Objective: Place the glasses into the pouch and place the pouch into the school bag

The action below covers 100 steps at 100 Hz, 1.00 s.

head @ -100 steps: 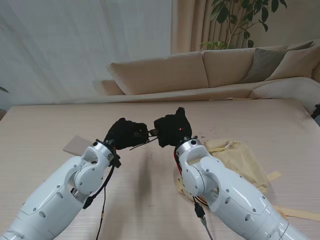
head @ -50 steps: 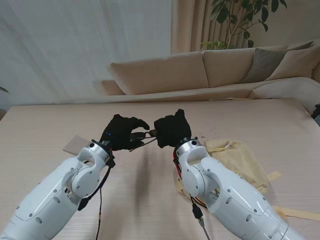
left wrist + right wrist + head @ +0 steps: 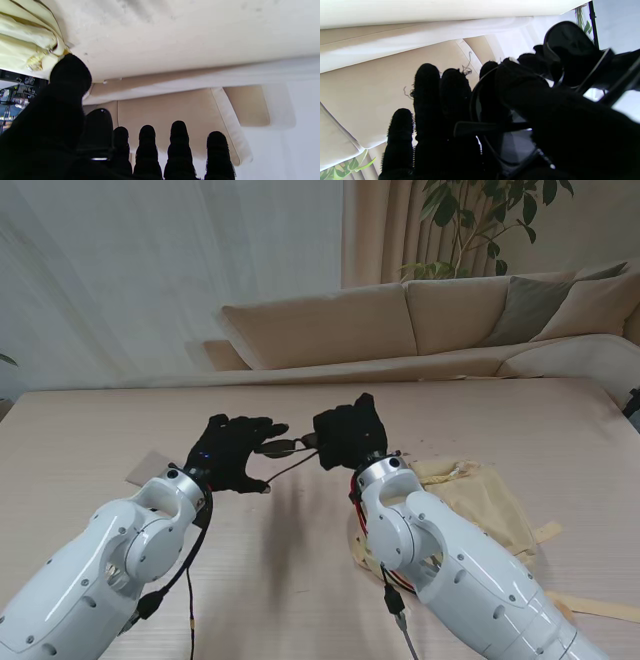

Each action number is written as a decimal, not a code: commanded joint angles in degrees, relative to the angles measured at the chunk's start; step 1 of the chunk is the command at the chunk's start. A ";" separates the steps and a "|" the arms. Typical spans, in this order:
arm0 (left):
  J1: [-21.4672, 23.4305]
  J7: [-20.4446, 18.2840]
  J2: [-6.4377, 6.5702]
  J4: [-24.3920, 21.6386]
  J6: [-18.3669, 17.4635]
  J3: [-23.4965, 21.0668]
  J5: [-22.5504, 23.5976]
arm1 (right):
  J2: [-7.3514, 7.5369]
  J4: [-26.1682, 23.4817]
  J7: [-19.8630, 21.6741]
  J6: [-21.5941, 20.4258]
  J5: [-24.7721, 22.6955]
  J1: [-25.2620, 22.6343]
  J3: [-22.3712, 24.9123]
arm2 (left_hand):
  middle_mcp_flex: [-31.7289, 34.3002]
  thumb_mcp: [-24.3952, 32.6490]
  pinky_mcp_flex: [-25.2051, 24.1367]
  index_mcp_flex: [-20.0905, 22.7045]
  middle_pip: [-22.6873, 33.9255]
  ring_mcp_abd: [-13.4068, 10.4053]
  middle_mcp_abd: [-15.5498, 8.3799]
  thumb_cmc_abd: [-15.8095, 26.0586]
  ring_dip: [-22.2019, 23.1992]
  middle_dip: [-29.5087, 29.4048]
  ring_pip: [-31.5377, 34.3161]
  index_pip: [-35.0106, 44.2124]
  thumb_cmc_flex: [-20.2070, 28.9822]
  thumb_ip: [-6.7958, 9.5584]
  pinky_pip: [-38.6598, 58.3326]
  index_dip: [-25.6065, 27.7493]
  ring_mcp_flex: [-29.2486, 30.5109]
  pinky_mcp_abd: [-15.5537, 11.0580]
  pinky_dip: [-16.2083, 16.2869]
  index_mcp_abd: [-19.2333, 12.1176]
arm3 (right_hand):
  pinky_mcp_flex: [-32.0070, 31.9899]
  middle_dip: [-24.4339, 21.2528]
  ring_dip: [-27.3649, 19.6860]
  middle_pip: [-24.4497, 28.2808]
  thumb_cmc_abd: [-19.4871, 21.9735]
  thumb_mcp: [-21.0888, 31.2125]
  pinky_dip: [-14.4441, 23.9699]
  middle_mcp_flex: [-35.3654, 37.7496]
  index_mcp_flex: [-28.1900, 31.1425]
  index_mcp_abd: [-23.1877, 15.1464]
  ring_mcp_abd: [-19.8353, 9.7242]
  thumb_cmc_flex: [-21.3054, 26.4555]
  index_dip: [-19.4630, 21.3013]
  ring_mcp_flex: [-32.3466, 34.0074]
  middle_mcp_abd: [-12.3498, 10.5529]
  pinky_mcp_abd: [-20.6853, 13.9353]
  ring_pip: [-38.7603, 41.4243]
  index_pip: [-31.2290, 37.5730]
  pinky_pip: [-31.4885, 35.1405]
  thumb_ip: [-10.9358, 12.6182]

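Observation:
The dark glasses hang above the table between my two black-gloved hands, one temple arm dangling toward me. My right hand is shut on them; in the right wrist view a lens and the frame sit between thumb and fingers. My left hand is open with fingers spread, just left of the glasses; one lens shows beside its straight fingers. The grey pouch lies flat on the table, partly hidden by my left arm. The yellow school bag lies to my right.
The bag's straps trail across the table at the right, near me. A beige sofa stands beyond the far table edge. Cables hang under both forearms.
My left hand has opened, let go of the glasses and drawn back to the left. My right hand keeps the glasses at about the same spot.

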 commanded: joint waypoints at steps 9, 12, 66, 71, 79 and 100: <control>1.21 -3.17 0.48 -1.98 -0.62 -0.68 -1.02 | -0.44 0.06 0.15 0.17 0.75 -0.30 0.24 | -2.90 0.44 -0.69 -2.28 -3.60 0.16 0.22 -2.64 -1.70 -1.02 -2.44 -4.92 0.71 0.32 -2.28 -1.22 -2.32 2.00 -0.37 1.33 | -0.13 0.99 0.22 1.22 -0.03 5.47 0.81 2.09 3.44 -1.27 -2.14 3.94 2.43 1.29 8.64 1.16 0.85 4.54 1.49 -1.86; 1.33 -3.27 0.49 -2.06 -0.59 -0.82 -1.18 | -0.48 0.05 0.05 0.20 0.83 -0.30 0.26 | -3.04 0.51 -0.44 -2.36 -3.70 0.37 0.52 -2.84 -1.70 -0.88 -2.38 -5.27 0.84 0.29 -2.17 -1.12 -2.34 2.24 -0.38 1.68 | -0.13 0.98 0.20 1.23 -0.05 5.49 0.84 2.15 3.44 -1.23 -2.12 3.97 2.45 1.27 8.70 1.12 0.84 4.54 1.54 -1.85; -1.73 3.70 -1.52 4.60 -1.52 1.52 -15.78 | -0.63 0.02 -1.05 -1.16 1.15 -0.79 0.32 | -1.52 -1.07 8.20 -1.94 5.36 4.67 2.83 -1.65 -0.30 3.01 2.82 4.61 -0.28 -0.59 4.18 7.30 2.50 10.36 -2.20 3.07 | -0.22 1.14 0.36 1.62 0.58 5.40 1.25 1.77 3.29 -1.23 -2.05 3.79 2.85 0.87 8.75 0.31 1.05 4.42 2.15 -1.75; -2.12 5.23 -1.74 5.31 -1.22 2.03 -15.06 | -0.59 0.06 -1.18 -2.04 1.22 -0.94 0.49 | 0.90 -0.32 9.16 -2.30 8.89 3.89 1.99 -0.44 2.07 4.77 6.08 12.99 0.97 0.01 7.01 13.08 5.39 10.51 -1.26 1.12 | -0.41 1.14 0.39 1.62 0.79 5.40 1.29 1.58 3.25 -1.42 -2.18 3.69 2.88 0.88 8.57 0.03 1.06 4.37 2.20 -1.72; -2.56 8.60 -2.22 6.67 -0.92 2.61 -14.12 | -0.43 -0.01 -1.16 -3.31 1.22 -1.26 0.86 | 6.95 1.76 9.63 -1.46 13.64 2.48 -1.04 2.21 7.14 8.66 12.90 27.35 1.14 0.27 10.15 22.12 10.06 10.31 0.18 -3.14 | -0.64 1.13 0.40 1.64 0.93 5.34 1.38 1.37 3.16 -1.71 -2.41 3.56 2.87 0.61 8.39 -0.27 0.95 4.22 2.35 -1.72; -3.63 14.97 -3.06 9.37 -1.68 3.66 -12.09 | 0.35 -0.60 0.55 -5.71 0.36 -2.28 1.57 | 29.86 -7.80 9.85 18.68 19.87 3.26 -4.17 10.11 11.51 16.03 20.16 38.75 7.44 0.26 17.05 26.33 21.74 6.81 3.90 -14.05 | -0.23 1.11 0.46 1.89 0.85 5.51 1.59 0.66 2.78 -3.54 -3.46 2.20 3.07 0.52 6.91 -0.29 0.55 3.79 2.70 -2.14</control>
